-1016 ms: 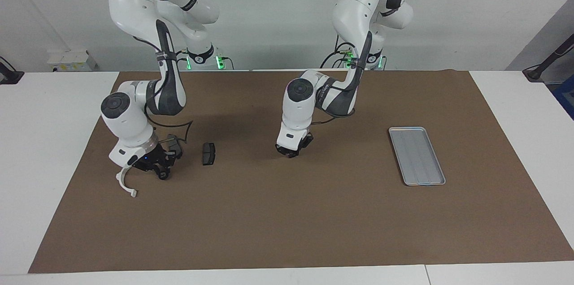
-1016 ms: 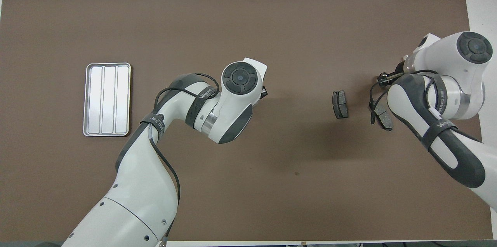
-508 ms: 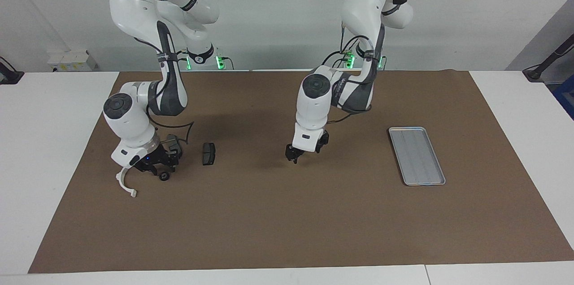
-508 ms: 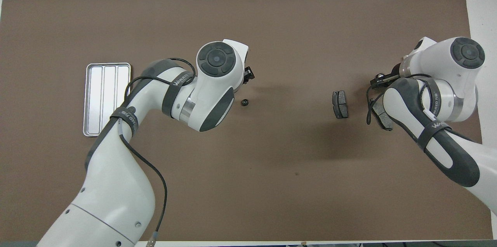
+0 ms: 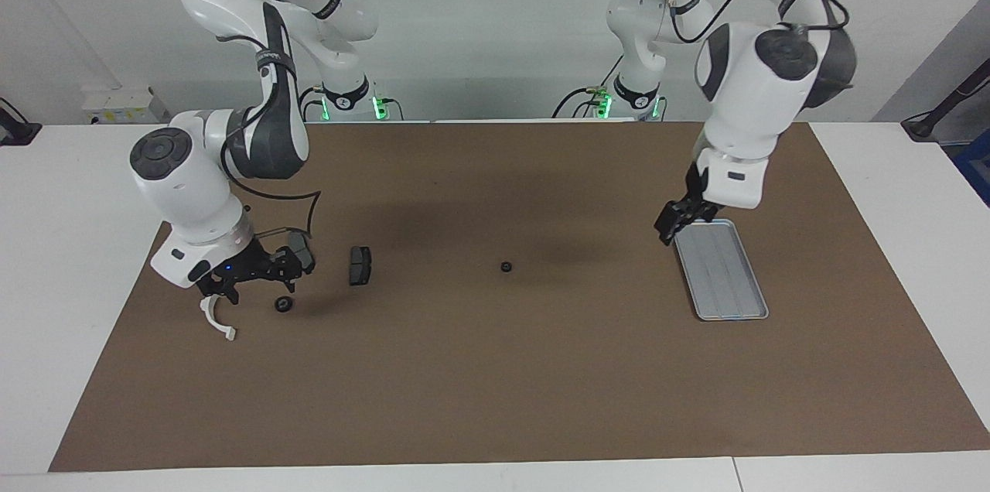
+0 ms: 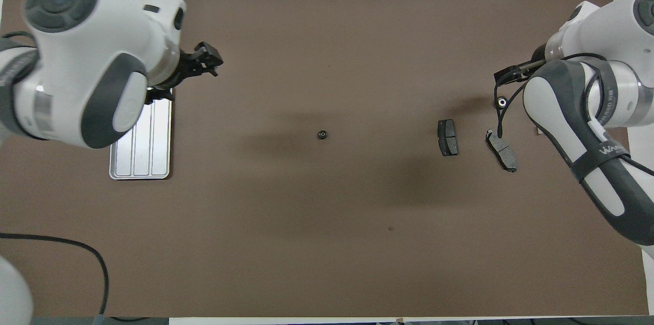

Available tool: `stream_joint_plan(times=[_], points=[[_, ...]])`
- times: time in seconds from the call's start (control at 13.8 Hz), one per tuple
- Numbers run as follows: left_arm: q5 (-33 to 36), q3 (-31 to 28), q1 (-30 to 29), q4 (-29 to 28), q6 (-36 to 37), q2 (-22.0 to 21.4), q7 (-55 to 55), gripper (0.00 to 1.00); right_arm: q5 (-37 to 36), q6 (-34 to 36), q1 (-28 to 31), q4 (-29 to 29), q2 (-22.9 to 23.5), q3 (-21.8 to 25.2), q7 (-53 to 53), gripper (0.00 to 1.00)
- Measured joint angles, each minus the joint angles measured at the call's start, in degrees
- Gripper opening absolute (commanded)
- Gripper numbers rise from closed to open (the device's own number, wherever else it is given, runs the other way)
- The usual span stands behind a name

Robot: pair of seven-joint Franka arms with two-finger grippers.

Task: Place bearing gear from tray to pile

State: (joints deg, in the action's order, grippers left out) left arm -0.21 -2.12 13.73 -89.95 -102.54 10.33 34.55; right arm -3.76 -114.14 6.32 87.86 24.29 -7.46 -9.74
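Observation:
The silver tray (image 5: 723,275) lies toward the left arm's end of the table and holds nothing; the overhead view shows part of it (image 6: 148,146). One small black bearing gear (image 5: 506,268) lies alone mid-mat (image 6: 322,135). A second bearing gear (image 5: 283,304) lies in the pile (image 6: 502,102), beside the white half-ring bracket (image 5: 217,319) and two dark brake pads (image 5: 360,265) (image 5: 298,255). My left gripper (image 5: 670,229) is open and empty, raised by the tray's corner. My right gripper (image 5: 249,283) is open and empty, just above the pile.
A brown mat (image 5: 495,384) covers the table. In the overhead view my right arm (image 6: 577,110) hides the bracket, and my left arm (image 6: 87,59) covers part of the tray. The brake pads show there (image 6: 448,137) (image 6: 502,149).
My left arm let go of a bearing gear mid-mat, then rose and swung back to the tray. My right gripper lifted off the pile, leaving a bearing gear beside the bracket.

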Motion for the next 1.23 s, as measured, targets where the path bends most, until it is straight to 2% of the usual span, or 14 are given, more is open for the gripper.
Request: stream_joint_plan(times=[0.15, 0.29, 0.44, 0.73, 0.94, 1.23], points=[[-0.01, 0.02, -2.49, -0.03, 5.07, -3.57, -3.98, 1.0, -0.07, 5.16, -5.38, -7.02, 3.29, -0.15, 8.68, 1.0], [-0.01, 0.07, -3.43, -0.05, 9.67, -6.52, -6.6, 1.0, -0.15, 6.71, -12.24, -11.45, 5.82, -0.16, 17.89, 1.0], [0.0, 0.09, -4.97, -0.5, 11.32, -8.0, -10.1, 1.0, -0.64, 6.85, -19.09, -13.9, 7.85, -0.14, 27.4, 1.0], [0.0, 0.57, -8.99, -1.63, 12.48, -8.11, -18.03, 1.0, -3.39, 6.4, -32.17, -16.99, 12.3, 0.07, 43.71, 1.0], [0.0, 3.24, -11.48, -1.75, 12.66, -8.12, -19.87, 1.0, -3.52, 5.86, -36.36, -17.63, 14.28, 0.13, 46.63, 1.0], [0.0, 3.8, -11.99, -1.74, 12.68, -8.18, -20.03, 1.0, -3.66, 1.11, -37.32, -16.84, 15.58, 0.39, 47.19, 1.0]])
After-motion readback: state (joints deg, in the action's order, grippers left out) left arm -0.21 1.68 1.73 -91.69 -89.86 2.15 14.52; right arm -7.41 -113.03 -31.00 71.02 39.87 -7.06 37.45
